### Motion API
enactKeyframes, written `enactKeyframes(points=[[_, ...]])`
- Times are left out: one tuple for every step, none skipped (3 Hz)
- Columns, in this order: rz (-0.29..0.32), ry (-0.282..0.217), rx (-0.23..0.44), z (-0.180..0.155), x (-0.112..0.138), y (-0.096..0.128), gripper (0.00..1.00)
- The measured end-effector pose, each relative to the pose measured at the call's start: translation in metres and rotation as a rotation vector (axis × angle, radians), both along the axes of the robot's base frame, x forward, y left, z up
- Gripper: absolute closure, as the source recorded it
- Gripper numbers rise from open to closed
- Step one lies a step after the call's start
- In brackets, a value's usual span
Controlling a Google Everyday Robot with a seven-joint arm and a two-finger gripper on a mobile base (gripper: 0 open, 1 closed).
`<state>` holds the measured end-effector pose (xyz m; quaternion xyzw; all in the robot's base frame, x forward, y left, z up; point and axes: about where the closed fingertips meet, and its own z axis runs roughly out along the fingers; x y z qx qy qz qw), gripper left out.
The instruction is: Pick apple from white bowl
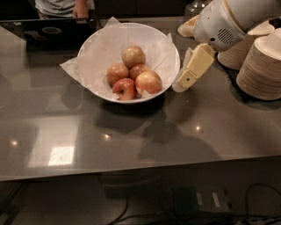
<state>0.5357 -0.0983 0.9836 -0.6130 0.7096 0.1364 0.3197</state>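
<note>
The white bowl (pixel 94 50), lined with crinkled white paper, stands on the grey table at centre back. It holds several apples. The apple (pixel 148 82), orange-red over pale yellow, lies at the front right of the pile. A darker red apple (pixel 125 89) with a stem dimple lies to its left, and a paler tan-yellow apple (pixel 133 56) lies at the back. My gripper (pixel 180 86), cream-coloured, hangs from the white arm at the upper right. It is just outside the bowl's right rim, well above the table, and holds nothing that I can see.
Stacks of tan paper plates (pixel 262 66) stand at the right, behind and beside my arm. A dark laptop (pixel 48 30) and a person (pixel 66 6) are at the back left. The table's front edge (pixel 131 172) runs across, with cables below.
</note>
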Motion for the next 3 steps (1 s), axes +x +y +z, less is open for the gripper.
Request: enactKeyframes(points=[[0.027,0.039,0.022,-0.013,0.007,0.015,0.0],[0.049,0.064,0.029,-0.023,0.014,0.026,0.08],[0.066,0.072,0.028,-0.028,0.023,0.034,0.27]])
